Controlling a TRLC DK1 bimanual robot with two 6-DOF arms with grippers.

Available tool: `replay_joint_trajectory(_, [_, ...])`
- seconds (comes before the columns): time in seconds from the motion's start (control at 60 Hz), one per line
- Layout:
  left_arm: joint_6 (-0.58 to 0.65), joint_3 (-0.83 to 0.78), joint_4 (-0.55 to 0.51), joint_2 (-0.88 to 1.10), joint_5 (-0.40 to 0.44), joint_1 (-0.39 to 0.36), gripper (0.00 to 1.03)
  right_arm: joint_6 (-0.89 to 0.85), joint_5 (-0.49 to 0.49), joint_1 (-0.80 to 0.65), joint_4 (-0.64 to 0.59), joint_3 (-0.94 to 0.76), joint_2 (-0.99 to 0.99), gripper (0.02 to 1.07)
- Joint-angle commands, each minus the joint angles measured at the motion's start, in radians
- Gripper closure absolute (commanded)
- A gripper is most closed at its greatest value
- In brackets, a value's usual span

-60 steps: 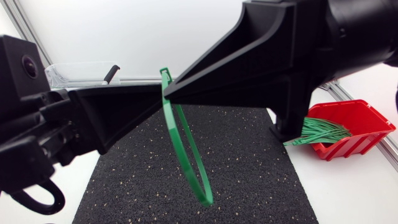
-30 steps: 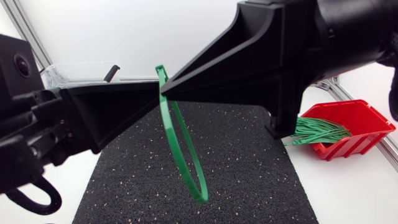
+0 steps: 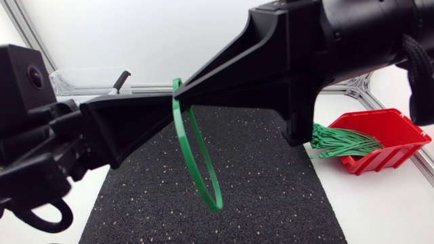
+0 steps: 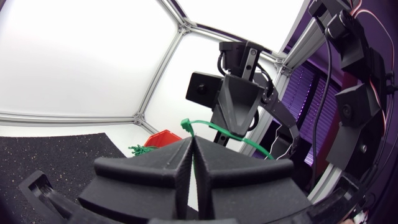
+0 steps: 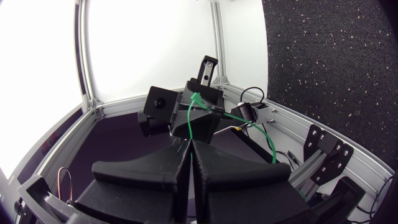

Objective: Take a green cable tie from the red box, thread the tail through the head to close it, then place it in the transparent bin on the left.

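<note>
Both arms are raised high above the black mat (image 3: 258, 183), close under the head camera. A green cable tie (image 3: 196, 163) hangs between them as a long closed-looking loop. My left gripper (image 3: 171, 103) comes in from the left and is shut on the tie near its top. My right gripper (image 3: 179, 92) meets it tip to tip from the right, also shut on the tie. In the left wrist view the tie (image 4: 214, 127) runs from my own gripper (image 4: 191, 140) to the right one ahead. The red box (image 3: 383, 135) holds several green ties (image 3: 342, 142). The transparent bin (image 3: 81, 80) stands at the back left.
A small dark object (image 3: 122, 79) pokes out of the transparent bin. The red box sits off the mat at the right, with ties spilling over its open front. Aluminium frame rails (image 3: 30, 34) run along the table's back and sides.
The right gripper has shifted a little to the left with the tie held between the two grippers. The loop's lower end has risen slightly.
</note>
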Motion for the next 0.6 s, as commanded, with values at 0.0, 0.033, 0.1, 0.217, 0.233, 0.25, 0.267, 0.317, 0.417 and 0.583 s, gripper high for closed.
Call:
replay_joint_trajectory(0.0, [0.045,-0.017,0.041,0.003,0.010,-0.017,1.00,0.036,0.023,-0.021,-0.008,0.042,0.032,1.01])
replay_joint_trajectory(0.033, [0.064,-0.022,0.044,0.003,-0.002,-0.026,1.00,0.038,0.023,-0.032,-0.014,0.054,0.032,1.01])
replay_joint_trajectory(0.1, [0.079,-0.028,0.051,0.001,-0.027,-0.039,1.00,0.050,0.023,-0.035,-0.017,0.071,0.030,1.01])
replay_joint_trajectory(0.217, [0.098,-0.030,0.053,-0.008,-0.040,-0.046,1.00,0.050,0.025,-0.051,-0.034,0.057,0.040,1.01])
replay_joint_trajectory(0.233, [0.102,-0.028,0.054,-0.011,-0.047,-0.048,1.00,0.049,0.025,-0.054,-0.034,0.048,0.040,1.01])
replay_joint_trajectory(0.25, [0.105,-0.028,0.056,-0.012,-0.053,-0.048,1.00,0.050,0.025,-0.055,-0.034,0.042,0.040,1.01])
replay_joint_trajectory(0.267, [0.107,-0.027,0.057,-0.014,-0.056,-0.048,1.00,0.049,0.025,-0.058,-0.034,0.034,0.038,1.01])
replay_joint_trajectory(0.317, [0.107,-0.024,0.057,-0.019,-0.059,-0.048,1.00,0.047,0.025,-0.058,-0.035,0.013,0.035,1.01])
replay_joint_trajectory(0.417, [0.111,-0.024,0.059,-0.017,-0.060,-0.042,1.00,0.042,0.022,-0.054,-0.035,-0.022,0.018,1.01])
replay_joint_trajectory(0.583, [0.113,-0.017,0.059,-0.011,-0.060,-0.036,1.00,0.042,0.022,-0.048,-0.041,-0.053,0.015,1.01])
